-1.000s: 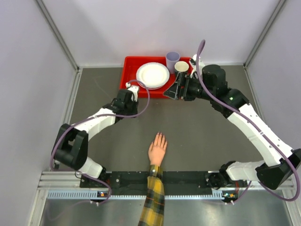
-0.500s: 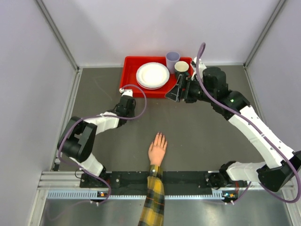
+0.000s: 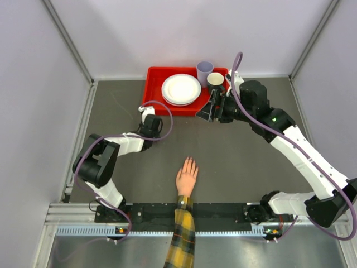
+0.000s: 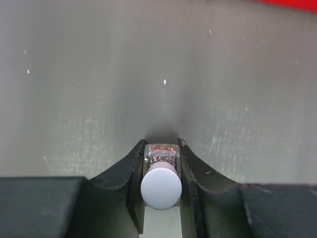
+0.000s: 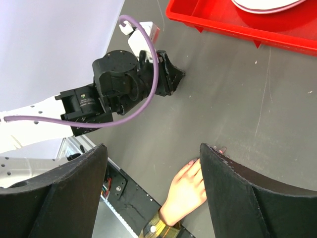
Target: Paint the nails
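Near the table's front edge, seen from above, the peach hand (image 3: pixel 187 178) lies flat, its nails (image 3: pixel 190 161) pointing toward the red tray (image 3: pixel 153 84), well apart from both arms. At the left wrist, the left gripper (image 4: pixel 161 148) is clamped on a small clear bottle (image 4: pixel 161 154) with a pale cap (image 4: pixel 160 188). At the right wrist, the right gripper (image 5: pixel 151 148) stands wide apart and empty, with the nails far below between its fingers.
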Controlling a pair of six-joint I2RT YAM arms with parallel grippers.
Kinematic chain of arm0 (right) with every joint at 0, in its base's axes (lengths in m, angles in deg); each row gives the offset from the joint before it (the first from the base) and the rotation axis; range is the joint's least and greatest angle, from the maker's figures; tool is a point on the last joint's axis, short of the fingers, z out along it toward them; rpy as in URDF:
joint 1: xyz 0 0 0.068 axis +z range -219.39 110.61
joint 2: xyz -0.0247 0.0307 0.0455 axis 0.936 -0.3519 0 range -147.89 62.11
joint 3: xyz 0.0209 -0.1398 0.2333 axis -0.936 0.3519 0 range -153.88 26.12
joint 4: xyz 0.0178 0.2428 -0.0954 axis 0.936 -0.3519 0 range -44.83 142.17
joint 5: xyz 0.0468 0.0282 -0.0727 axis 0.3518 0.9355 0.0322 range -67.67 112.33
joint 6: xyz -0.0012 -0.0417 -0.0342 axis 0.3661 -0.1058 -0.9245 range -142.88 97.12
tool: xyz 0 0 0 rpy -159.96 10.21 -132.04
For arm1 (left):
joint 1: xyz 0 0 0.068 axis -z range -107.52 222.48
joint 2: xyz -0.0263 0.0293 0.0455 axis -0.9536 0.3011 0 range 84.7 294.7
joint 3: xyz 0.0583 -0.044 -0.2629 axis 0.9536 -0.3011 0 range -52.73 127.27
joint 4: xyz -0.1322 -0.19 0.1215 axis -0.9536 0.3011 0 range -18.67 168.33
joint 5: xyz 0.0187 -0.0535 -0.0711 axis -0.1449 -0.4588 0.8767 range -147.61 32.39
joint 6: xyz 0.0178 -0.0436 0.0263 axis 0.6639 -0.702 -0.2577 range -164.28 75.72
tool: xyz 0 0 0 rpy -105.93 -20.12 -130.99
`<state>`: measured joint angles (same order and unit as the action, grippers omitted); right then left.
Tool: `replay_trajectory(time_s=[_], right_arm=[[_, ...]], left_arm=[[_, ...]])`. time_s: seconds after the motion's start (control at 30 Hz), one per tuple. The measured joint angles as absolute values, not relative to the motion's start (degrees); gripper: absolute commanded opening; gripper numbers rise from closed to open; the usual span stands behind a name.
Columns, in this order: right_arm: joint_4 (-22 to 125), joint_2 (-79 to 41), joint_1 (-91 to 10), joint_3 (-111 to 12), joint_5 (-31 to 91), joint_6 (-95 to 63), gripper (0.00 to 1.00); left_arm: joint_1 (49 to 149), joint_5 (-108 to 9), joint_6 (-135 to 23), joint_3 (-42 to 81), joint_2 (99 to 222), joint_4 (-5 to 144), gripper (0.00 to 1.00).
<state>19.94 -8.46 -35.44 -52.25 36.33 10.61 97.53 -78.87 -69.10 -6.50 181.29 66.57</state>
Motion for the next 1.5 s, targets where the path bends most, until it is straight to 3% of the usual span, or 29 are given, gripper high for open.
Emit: replay_trajectory(time_s=[0.4,0.8,0.97,1.07,1.13,1.2,1.23,1.33,1.5], right_arm=[[19.9,-8.0,-35.4,-51.9,35.9,10.2,0.74],[19.9,-7.6,-35.4,-51.9,35.9,10.1,0.74],[20.0,-7.6,-35.4,-51.9,35.9,10.1,0.74],[20.0,-7.6,-35.4,-51.9,35.9,10.1,0.74],[20.0,-7.6,-35.4,-51.9,35.9,10.1,0.74],[20.0,-7.6,-35.4,-51.9,35.9,10.1,0.74],[20.0,-7.6,-35.4,-51.9,35.9,10.0,0.74],[20.0,-7.6,-35.5,-51.9,35.9,9.7,0.74],[19.9,-7.5,-35.4,-51.4,35.9,9.6,0.74]], left_arm=[[98.6,-83.7,-74.3,-7.8,182.4,62.0,0.24],[99.0,-85.5,-75.9,-7.0,182.8,63.3,0.42],[99.0,-85.3,-75.8,-5.8,183.4,64.7,0.43],[99.0,-85.2,-75.6,-5.3,183.6,65.3,0.51],[99.0,-84.8,-75.4,-5.1,183.6,65.4,0.67],[99.1,-84.5,-75.0,-5.1,183.5,65.5,0.74],[99.1,-84.4,-75.0,-5.1,183.4,65.5,0.86],[99.1,-83.5,-74.3,-5.1,182.6,67.1,0.99],[99.0,-81.1,-72.9,-5.0,178.9,73.4,0.99]])
